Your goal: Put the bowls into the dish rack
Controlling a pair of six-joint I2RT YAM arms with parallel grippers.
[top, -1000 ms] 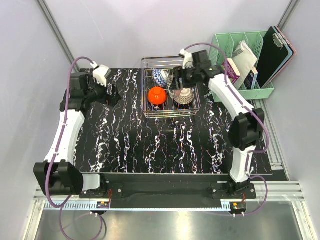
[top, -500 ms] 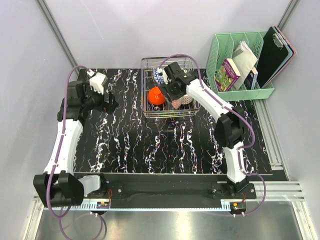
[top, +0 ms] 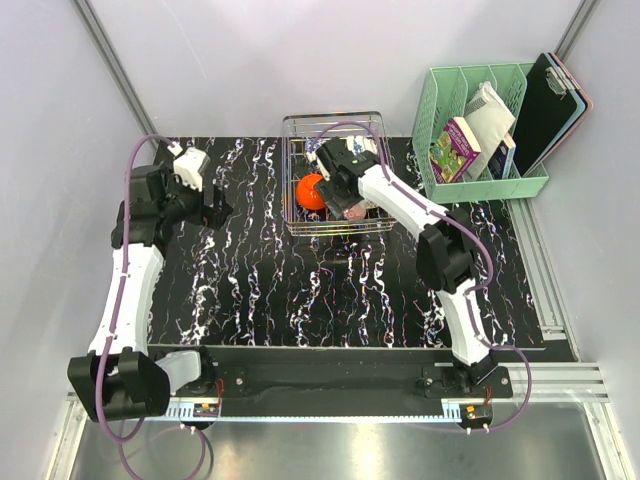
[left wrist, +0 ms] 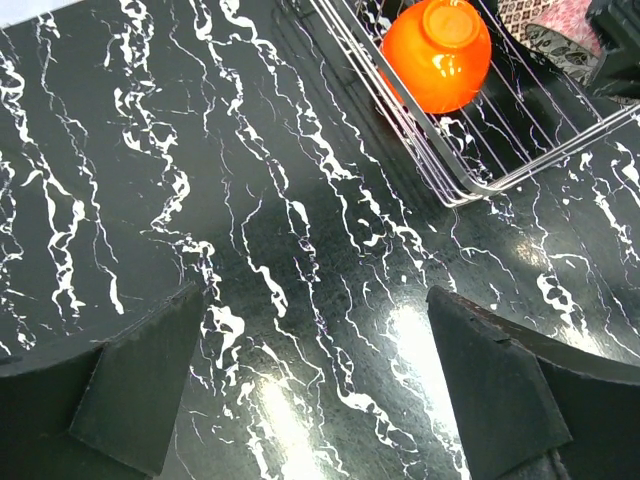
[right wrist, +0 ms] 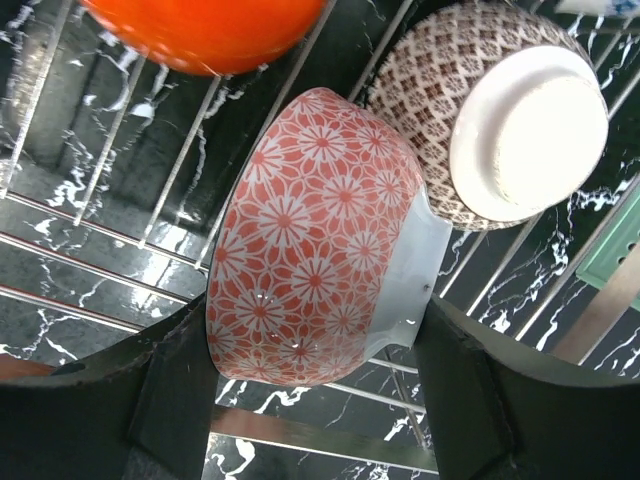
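The silvery wire dish rack (top: 336, 117) stands at the back middle of the table. The orange-red bowl (top: 309, 190) lies in its left part and also shows in the left wrist view (left wrist: 438, 55). My right gripper (top: 347, 192) reaches into the rack. In the right wrist view it (right wrist: 312, 318) is shut on a pinkish-red flower-net bowl (right wrist: 310, 240), held on its side over the rack bars (right wrist: 300, 432). A brown net-patterned bowl (right wrist: 470, 90) lies upside down beside it. My left gripper (left wrist: 320, 340) is open and empty over the table, left of the rack (left wrist: 470, 190).
A mint-green slotted organiser (top: 485, 130) with books and a dark clipboard (top: 548, 100) stands right of the rack. The black marbled table top (top: 300, 290) ends at the arm bases in front. Grey walls close the sides.
My right gripper has come down lower into the rack. The left gripper has drawn slightly towards the front.
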